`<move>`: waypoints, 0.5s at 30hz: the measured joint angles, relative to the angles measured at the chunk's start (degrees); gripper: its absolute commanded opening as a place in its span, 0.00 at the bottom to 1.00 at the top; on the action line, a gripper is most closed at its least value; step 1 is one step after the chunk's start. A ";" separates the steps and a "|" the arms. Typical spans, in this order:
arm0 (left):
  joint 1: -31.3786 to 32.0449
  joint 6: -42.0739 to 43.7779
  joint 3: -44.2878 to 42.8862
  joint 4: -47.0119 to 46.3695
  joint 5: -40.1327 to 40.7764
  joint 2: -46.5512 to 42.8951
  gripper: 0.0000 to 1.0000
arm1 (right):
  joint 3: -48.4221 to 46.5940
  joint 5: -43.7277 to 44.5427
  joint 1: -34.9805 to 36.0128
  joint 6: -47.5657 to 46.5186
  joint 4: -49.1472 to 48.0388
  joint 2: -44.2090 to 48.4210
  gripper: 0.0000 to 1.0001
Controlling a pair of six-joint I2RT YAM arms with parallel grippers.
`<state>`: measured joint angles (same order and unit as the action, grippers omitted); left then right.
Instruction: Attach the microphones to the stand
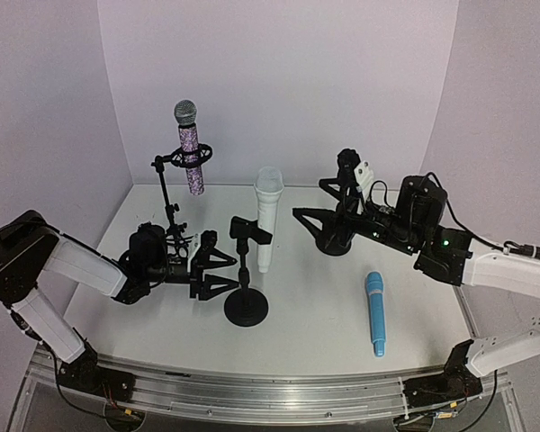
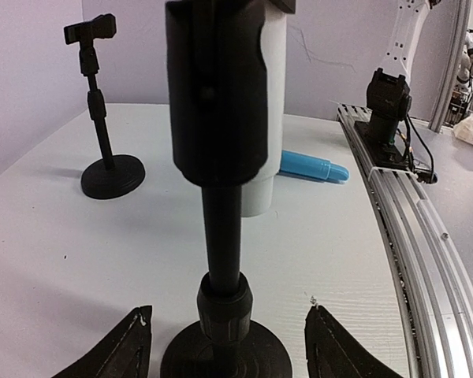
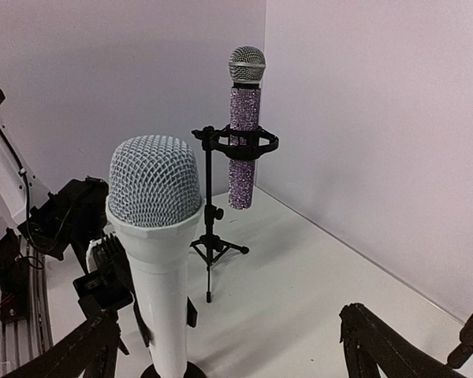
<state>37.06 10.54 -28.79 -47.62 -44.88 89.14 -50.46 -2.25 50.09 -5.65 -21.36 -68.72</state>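
With the left gripper (image 2: 229, 313) open astride the post of the middle stand (image 1: 246, 308) and the right gripper (image 3: 225, 323) wide open, both empty, the purple microphone (image 1: 191, 148) sits in the far-left tripod (image 3: 212, 213), the white microphone (image 1: 267, 220) in the middle clip, and only the blue microphone (image 1: 375, 313), lying near right, is left to mount.
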 measured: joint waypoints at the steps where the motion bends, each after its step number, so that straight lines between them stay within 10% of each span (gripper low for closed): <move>1: 0.11 0.18 -0.01 -0.93 -0.01 0.84 0.63 | 0.00 0.28 0.00 -0.33 0.15 0.10 0.95; 15: 1.01 0.15 -3.27 -6.88 -1.88 9.97 0.42 | 1.20 4.45 -0.20 -3.41 3.64 6.02 0.95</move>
<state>38.07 10.69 -32.06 -54.50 -46.76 99.11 -49.25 2.21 49.89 -9.05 -17.72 -62.71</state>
